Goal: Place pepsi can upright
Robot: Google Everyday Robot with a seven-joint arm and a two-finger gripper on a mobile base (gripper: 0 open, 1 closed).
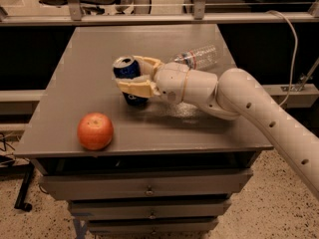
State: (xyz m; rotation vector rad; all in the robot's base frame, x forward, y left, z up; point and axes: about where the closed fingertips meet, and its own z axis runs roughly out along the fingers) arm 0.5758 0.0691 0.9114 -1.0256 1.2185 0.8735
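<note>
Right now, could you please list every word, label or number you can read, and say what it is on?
No text is readable.
pepsi can, held in the gripper over the middle of the table: logo only, lettering blurred.
water bottle behind it: label too blurred to read.
</note>
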